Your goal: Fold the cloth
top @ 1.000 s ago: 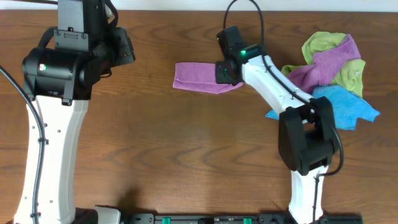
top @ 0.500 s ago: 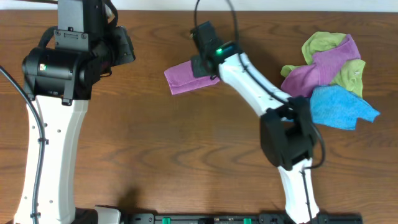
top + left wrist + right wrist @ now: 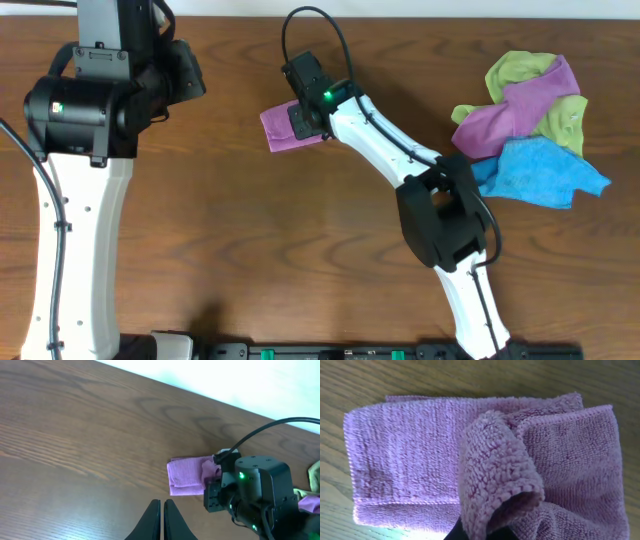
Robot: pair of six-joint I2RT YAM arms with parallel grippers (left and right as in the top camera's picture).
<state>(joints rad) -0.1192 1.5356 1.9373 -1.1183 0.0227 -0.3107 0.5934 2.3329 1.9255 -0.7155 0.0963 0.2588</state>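
A purple cloth lies folded on the brown table, up and left of centre. It also shows in the left wrist view and fills the right wrist view. My right gripper is over its right end, shut on a raised fold of the cloth. My left gripper is shut and empty, held above the table to the left of the cloth; its arm stands at the far left in the overhead view.
A pile of loose cloths lies at the right: green, purple and blue. The right arm stretches across the table from the front edge to the folded cloth.
My right gripper has carried the cloth's right end leftward over itself, making the cloth shorter and shifting it left. The left arm has shifted slightly to the left.
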